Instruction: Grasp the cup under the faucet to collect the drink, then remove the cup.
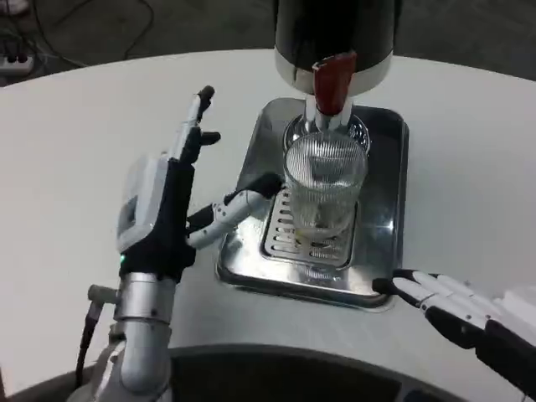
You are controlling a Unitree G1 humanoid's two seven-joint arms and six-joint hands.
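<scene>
1. The clear ribbed glass cup (324,186) stands upright on the slotted grate of the shiny steel drip tray (389,218), right under the red faucet handle (334,82) of the black-and-silver drink dispenser (335,38). Whether any drink is in it I cannot tell.
2. Judging by this, the cup is placed but not grasped; collecting and removing appear left to do.
3. The left hand (180,188) is released, fingers spread, some pointing up; its thumb reaches over the tray's left rim toward the cup, just short of touching.
4. The right hand (456,306) hovers above the white worktop (75,151), fingers extended, holding nothing, near the tray's front corner.
</scene>
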